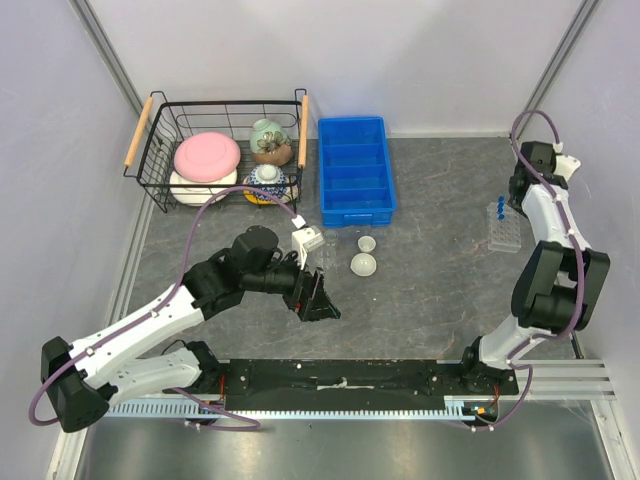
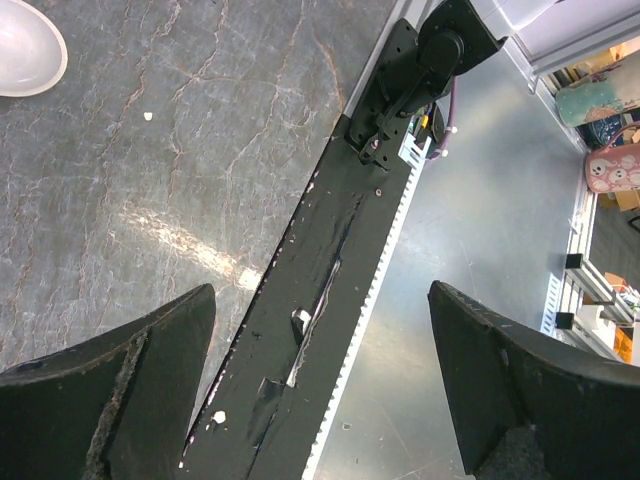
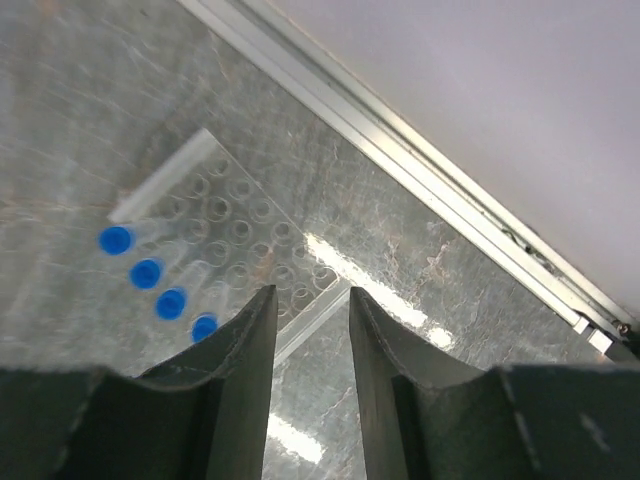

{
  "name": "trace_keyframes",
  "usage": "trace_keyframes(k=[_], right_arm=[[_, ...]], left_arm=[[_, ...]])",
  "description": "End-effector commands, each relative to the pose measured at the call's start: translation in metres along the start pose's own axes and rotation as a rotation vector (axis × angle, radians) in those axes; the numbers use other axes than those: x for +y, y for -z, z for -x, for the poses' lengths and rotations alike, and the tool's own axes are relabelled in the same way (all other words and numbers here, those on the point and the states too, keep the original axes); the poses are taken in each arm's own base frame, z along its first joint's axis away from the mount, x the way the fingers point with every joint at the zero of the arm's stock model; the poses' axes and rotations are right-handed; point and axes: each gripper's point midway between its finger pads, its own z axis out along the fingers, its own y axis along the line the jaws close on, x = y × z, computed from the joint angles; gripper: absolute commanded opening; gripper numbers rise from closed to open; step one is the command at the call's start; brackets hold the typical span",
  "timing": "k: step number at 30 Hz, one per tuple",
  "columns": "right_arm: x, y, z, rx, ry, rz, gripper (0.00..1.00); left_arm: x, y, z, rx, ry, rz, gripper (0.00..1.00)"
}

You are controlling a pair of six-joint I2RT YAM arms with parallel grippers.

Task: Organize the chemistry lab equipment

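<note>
Left gripper (image 2: 320,290): spread wide, nothing between the fingers, high over the table (image 1: 430,290) and just beside the two white dishes (image 1: 363,264). Right gripper (image 3: 311,292): jaws narrowly parted, empty, poised above the clear rack (image 3: 240,225), where four blue-capped tubes (image 3: 146,272) stand in one row. Tubes apparently sorted, then. Left to do, by the look of it: both dishes, lying loose on the table near the blue tray (image 1: 356,217), whose compartments look empty. Probably well short of finished.
</note>
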Motion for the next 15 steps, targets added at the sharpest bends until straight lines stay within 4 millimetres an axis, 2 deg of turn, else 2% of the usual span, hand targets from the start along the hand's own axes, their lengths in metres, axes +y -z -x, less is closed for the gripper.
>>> trace_keyframes(k=[1,2,3,5,8,9,11,15], right_arm=[[0.005,0.072,0.064,-0.18,-0.06,0.075,0.44],[0.01,0.085,0.069,-0.195,-0.06,0.108,0.45],[0.021,0.109,0.079,-0.237,-0.059,0.17,0.46],[0.037,0.138,0.088,-0.267,-0.049,0.259,0.49],[0.074,0.186,0.084,-0.293,0.022,0.418,0.53],[0.094,0.205,0.074,-0.292,0.06,0.495,0.53],[0.122,0.229,0.065,-0.28,0.103,0.647,0.56],[0.172,0.256,0.04,-0.226,0.181,0.848,0.59]], left_arm=[[-0.007,0.003,0.009,-0.039,-0.01,-0.022,0.93],[-0.005,0.003,0.009,-0.04,-0.009,-0.013,0.94],[-0.004,0.001,0.009,-0.038,-0.007,-0.008,0.94],[-0.003,0.001,0.01,-0.039,-0.007,-0.003,0.94],[0.001,-0.001,0.009,-0.039,-0.01,0.014,0.95],[0.002,0.0,0.01,-0.04,-0.012,0.021,0.96],[0.008,0.0,0.011,-0.04,-0.022,0.054,0.98],[0.023,0.006,0.02,-0.049,-0.018,0.172,1.0]])
